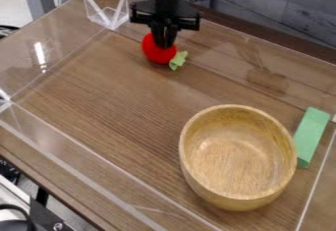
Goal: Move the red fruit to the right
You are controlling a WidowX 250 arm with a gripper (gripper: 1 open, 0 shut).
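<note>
Upper centre of frame: gripper (163, 40) pinches the toy strawberry (159, 49) directly beneath, leafy cap pointing right.

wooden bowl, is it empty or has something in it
Empty: the wooden bowl shows only bare wood inside; the red fruit lies outside it.

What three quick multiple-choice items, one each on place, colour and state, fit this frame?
1. Where is the strawberry?
A. inside the wooden bowl
B. on the table near the far edge, under the hand
C. on the green block

2. What colour is the flat block right of the wooden bowl?
A. green
B. blue
C. yellow

3. How is the hand?
A. wide open high above the table
B. out of view
C. shut on the strawberry

Answers: 1 B, it lies on the wood below the hand; 2 A, the block is plainly green; 3 C, the fingers press its top.
</note>
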